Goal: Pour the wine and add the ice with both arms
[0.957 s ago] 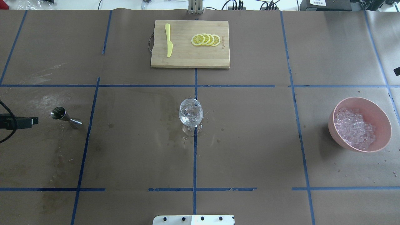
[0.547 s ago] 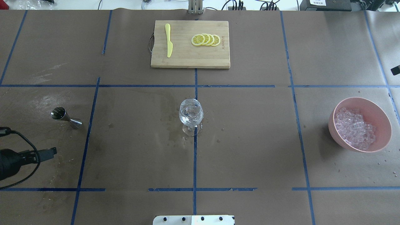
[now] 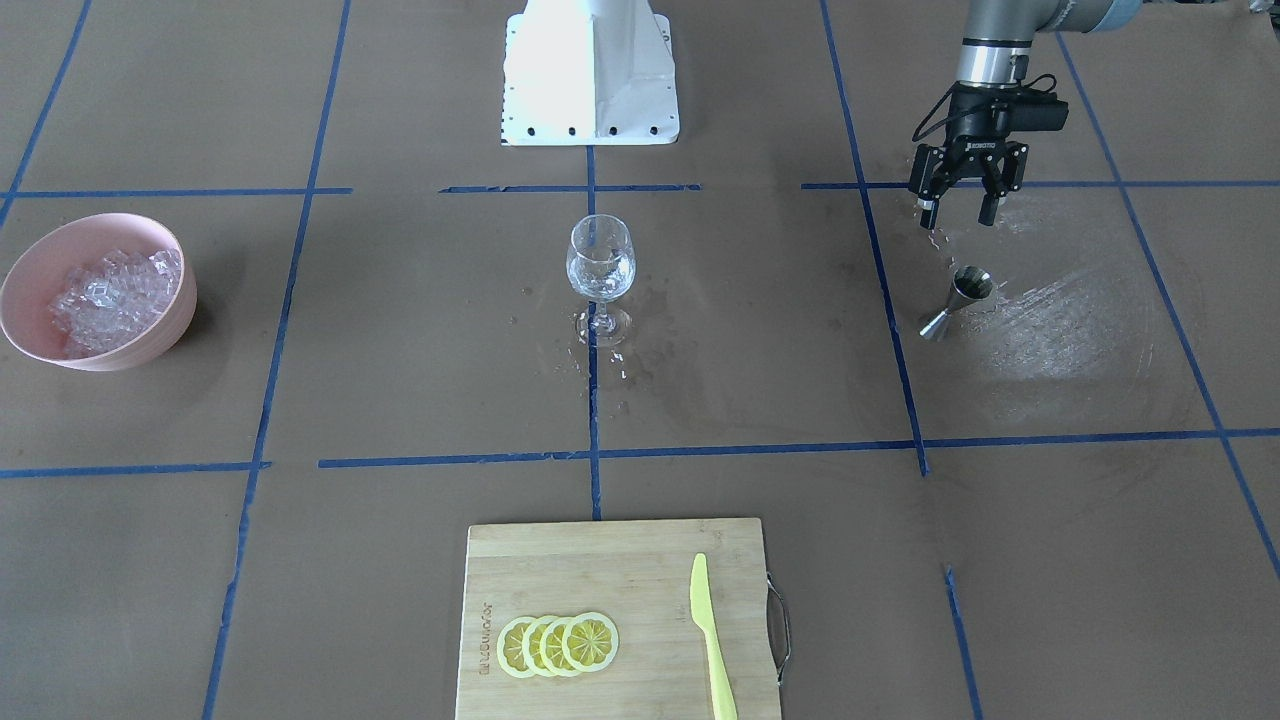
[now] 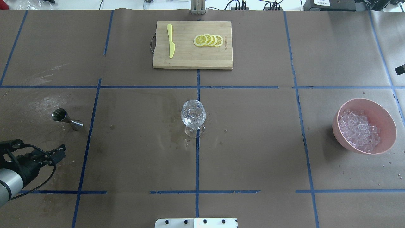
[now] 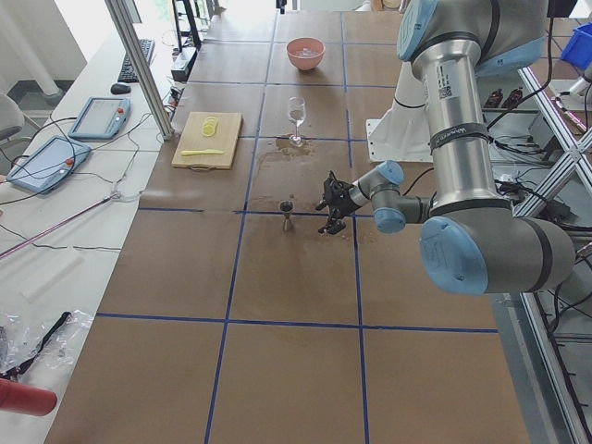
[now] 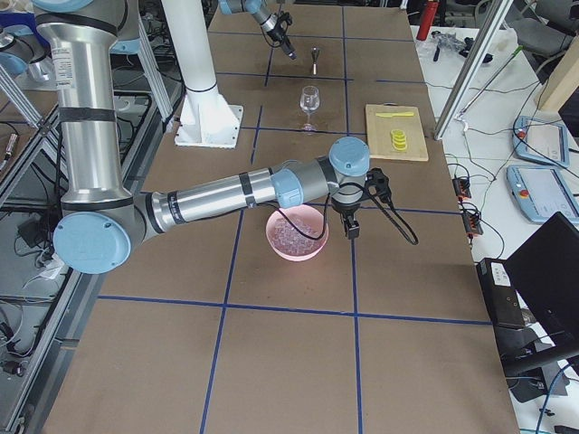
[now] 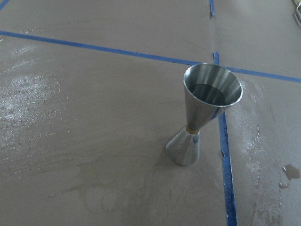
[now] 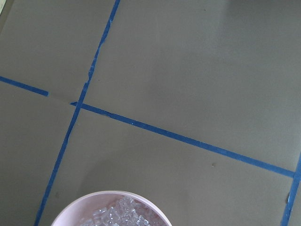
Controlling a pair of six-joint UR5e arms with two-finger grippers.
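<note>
A stemmed glass (image 4: 193, 115) stands at the table's centre with clear glassy contents; I cannot make out wine in any view. The ice (image 4: 359, 130) fills a pink bowl (image 4: 384, 115) on the right. A steel jigger (image 4: 67, 119) stands upright on the left, and the left wrist view shows it close up (image 7: 202, 120). My left gripper (image 3: 960, 212) hangs open and empty, on the robot's side of the jigger and apart from it. My right gripper (image 6: 351, 228) hovers just beyond the bowl's outer rim; it is open.
A bamboo cutting board (image 4: 192, 60) at the far middle carries lemon slices (image 4: 208, 40) and a yellow knife (image 4: 171, 41). The white base block (image 4: 196, 222) sits at the near edge. Wet patches (image 3: 1050, 320) mark the paper around the jigger and the glass.
My left gripper has drawn back from beside the jigger toward the robot's side of the table and turned. The jigger, glass and bowl have stayed put.
</note>
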